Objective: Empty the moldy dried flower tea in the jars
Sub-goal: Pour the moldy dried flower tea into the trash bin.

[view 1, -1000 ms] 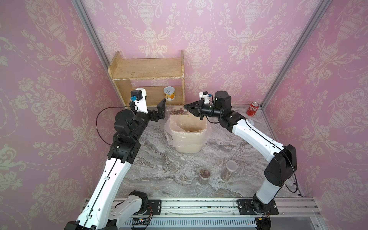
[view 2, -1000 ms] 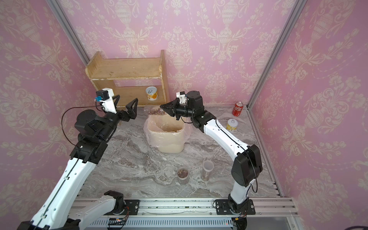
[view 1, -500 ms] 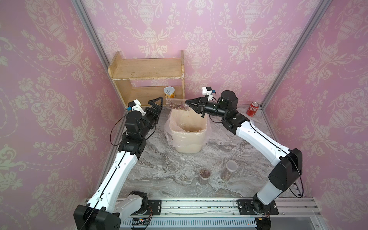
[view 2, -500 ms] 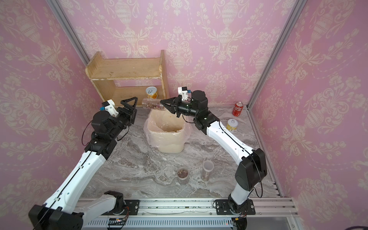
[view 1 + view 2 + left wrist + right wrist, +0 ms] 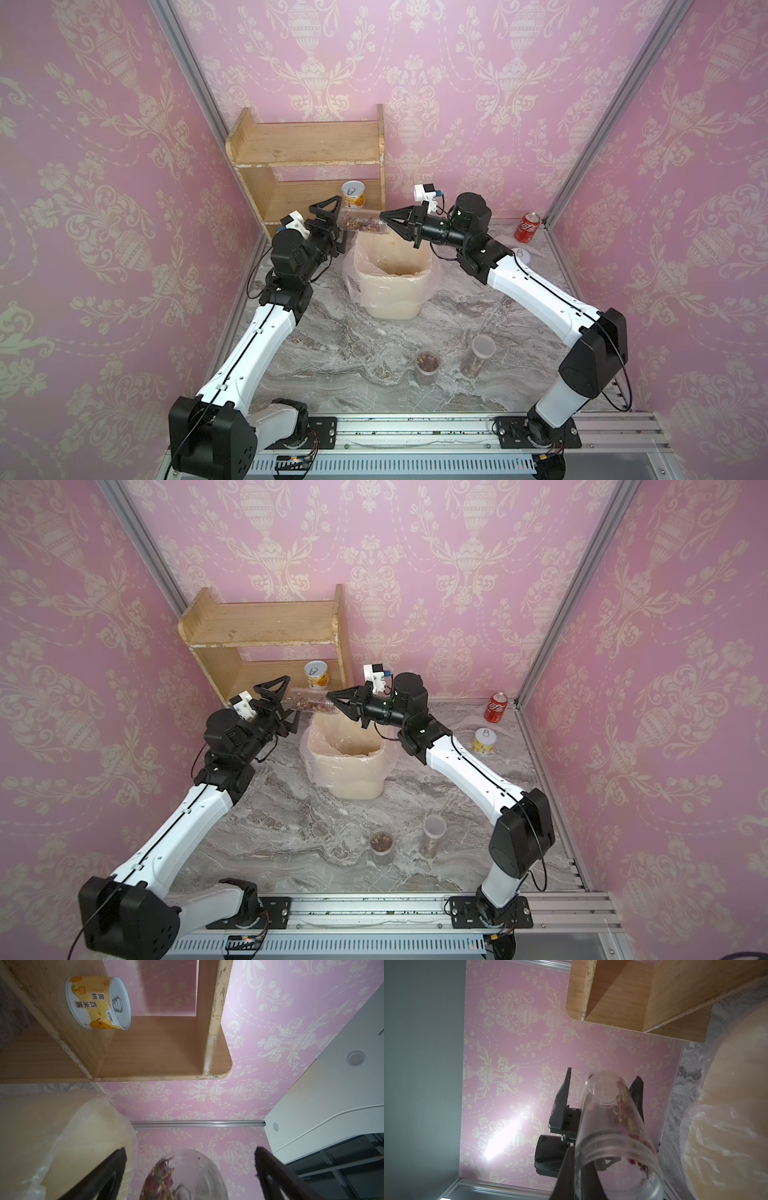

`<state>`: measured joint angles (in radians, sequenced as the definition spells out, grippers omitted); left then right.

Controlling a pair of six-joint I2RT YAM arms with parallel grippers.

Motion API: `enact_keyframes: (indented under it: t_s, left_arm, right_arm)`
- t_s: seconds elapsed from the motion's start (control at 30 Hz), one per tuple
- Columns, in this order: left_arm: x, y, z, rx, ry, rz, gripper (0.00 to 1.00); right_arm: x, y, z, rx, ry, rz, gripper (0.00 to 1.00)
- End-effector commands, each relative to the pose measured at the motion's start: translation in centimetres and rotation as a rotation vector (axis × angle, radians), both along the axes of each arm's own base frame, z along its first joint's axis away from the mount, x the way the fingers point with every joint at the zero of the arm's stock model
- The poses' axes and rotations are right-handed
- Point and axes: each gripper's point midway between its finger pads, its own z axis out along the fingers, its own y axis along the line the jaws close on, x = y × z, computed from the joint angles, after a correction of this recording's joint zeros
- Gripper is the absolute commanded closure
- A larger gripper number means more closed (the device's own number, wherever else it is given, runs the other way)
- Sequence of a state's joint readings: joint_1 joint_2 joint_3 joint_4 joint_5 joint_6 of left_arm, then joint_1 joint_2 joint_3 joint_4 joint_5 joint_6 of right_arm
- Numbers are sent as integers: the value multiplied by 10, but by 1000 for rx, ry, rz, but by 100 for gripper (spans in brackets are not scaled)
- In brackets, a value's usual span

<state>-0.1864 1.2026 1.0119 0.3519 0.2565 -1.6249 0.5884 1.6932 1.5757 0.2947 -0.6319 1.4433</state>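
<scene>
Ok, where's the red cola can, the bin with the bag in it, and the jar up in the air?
red cola can (image 5: 528, 227): in a top view, its red side.
bin (image 5: 395, 299): in a top view, its front wall.
jar in the air (image 5: 363, 224): in a top view, its clear side.

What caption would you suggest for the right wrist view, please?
Right tool holds a clear cylindrical jar of brownish-purple dried buds by its mouth; left tool open.

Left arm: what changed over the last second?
The left gripper, jaws open, swung in and now straddles the base of the held jar without gripping it. The right gripper raised that jar slightly, still shut on its mouth end. The bin, short jar and tall jar are unmoved.
</scene>
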Motion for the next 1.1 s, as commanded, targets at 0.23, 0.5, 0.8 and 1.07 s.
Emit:
enact_keyframes:
  t_s: [0.23, 0.5, 0.8, 1.07]
  left_arm:
    - [3, -13, 2, -51, -20, -37, 26]
    - [4, -20, 2, -55, -24, -49, 37]
    - [5, -19, 0, -39, -33, -38, 57]
    - [4, -17, 2, 16, -55, -18, 71]
  right_arm:
    - [5, 11, 8, 36, -31, 5, 100]
    - [11, 14, 4, 40, -23, 5, 100]
    - [13, 16, -3, 27, -6, 4, 100]
    - [15, 9, -8, -6, -13, -19, 50]
